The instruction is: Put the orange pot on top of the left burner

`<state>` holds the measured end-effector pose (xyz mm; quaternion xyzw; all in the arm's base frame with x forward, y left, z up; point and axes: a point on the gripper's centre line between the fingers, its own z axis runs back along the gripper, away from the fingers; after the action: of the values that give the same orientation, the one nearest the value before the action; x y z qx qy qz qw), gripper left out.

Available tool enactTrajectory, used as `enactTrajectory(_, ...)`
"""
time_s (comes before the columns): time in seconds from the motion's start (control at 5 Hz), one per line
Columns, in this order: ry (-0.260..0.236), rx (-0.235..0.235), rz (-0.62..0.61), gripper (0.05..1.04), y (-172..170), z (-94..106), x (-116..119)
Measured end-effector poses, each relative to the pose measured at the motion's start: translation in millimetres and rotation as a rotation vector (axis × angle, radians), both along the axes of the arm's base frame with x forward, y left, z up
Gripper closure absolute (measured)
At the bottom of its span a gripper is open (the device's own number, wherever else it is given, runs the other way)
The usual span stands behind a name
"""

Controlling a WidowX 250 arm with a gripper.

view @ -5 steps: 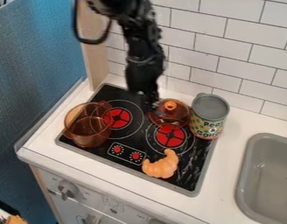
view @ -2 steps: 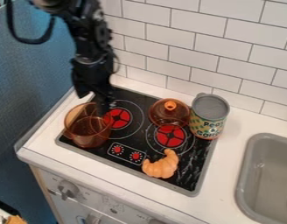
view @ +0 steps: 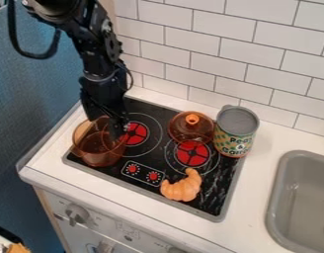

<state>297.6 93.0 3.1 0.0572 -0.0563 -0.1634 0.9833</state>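
Observation:
The orange pot [view: 99, 151], see-through and brownish orange, stands upright at the left edge of the black cooktop, partly over its border. Just to its right is the red left burner [view: 136, 133], inside white rings. My gripper [view: 104, 128] hangs from the upper left over the back part of the pot. Its two fingers stand apart, one near the pot's back left rim and the other at the right side of its opening. How deep the fingertips sit relative to the rim is hard to tell.
An orange lid [view: 191, 127] lies behind the right burner [view: 192, 153]. A tin can [view: 235, 131] stands at the cooktop's right edge, and a croissant [view: 182, 186] lies near the front. A grey sink [view: 281, 192] is at the right, and a tiled wall [view: 211, 54] rises behind.
My gripper has moved left and down from between the left burner and the lid to the pot, and its fingers now show spread. The pot has not visibly moved.

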Motion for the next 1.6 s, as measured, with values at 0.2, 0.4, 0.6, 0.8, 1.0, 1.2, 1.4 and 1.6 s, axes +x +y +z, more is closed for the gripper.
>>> enactTrajectory(0.2, 0.020, -0.027, -0.046, 0.082, -12.2, -15.3, 2.1)
enactTrajectory(0.4, 0.105, 0.008, -0.039, 0.083, -7.9, -31.7, 5.5)
enactTrajectory(0.6, 0.146, 0.002, -0.050, 0.083, -8.0, -45.1, 5.0)
enactTrajectory(0.8, 0.185, -0.005, -0.054, 0.124, -11.7, -56.8, 1.8)
enactTrajectory(1.0, 0.175, 0.011, -0.055, 0.405, -15.3, -59.2, 2.4)
enactTrajectory(1.2, 0.163, 0.006, -0.042, 0.711, -16.7, -63.1, -1.1)
enactTrajectory(1.4, 0.153, 0.000, -0.028, 0.923, -12.3, -62.7, -0.9)
enactTrajectory(1.6, 0.139, 0.021, -0.056, 0.994, -11.7, -56.7, 0.7)
